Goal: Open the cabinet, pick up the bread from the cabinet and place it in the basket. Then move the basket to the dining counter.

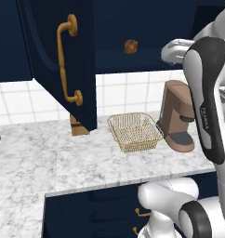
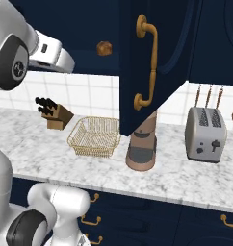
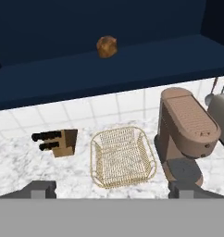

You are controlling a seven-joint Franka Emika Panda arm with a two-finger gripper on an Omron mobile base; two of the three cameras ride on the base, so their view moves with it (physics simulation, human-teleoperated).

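The end effector (image 3: 112, 187) is released: in the hand view its two dark fingertips (image 3: 39, 189) stand far apart at the bottom corners with nothing between them, and it hovers above the surface (image 1: 35, 158), apart from everything on it. Between and just beyond the tips lies the basket (image 3: 122, 157), a shallow square of pale gold wire mesh, upright on the white marble and holding nothing.

Just right of the basket in the hand view stands a brown coffee machine (image 3: 183, 134), close to it but apparently not touching; the gap is hard to judge from this angle. To the left, well apart from the basket, sits a wooden knife block (image 3: 63, 142) with dark handles pointing left.

Above the tiled wall, the cabinet (image 1: 54, 51) is open. Its navy doors swing out toward the cameras, and the long curved brass handle (image 1: 65, 60) shows on the left door in the left base view. The bread (image 3: 106, 46), a small dark brown rounded lump, rests alone on the cabinet shelf, above and slightly left of the basket.

In the right base view a grey toaster (image 2: 205, 134) stands at the far right of the surface, well apart from the coffee machine, with utensils (image 2: 208, 96) hanging on the wall behind it.
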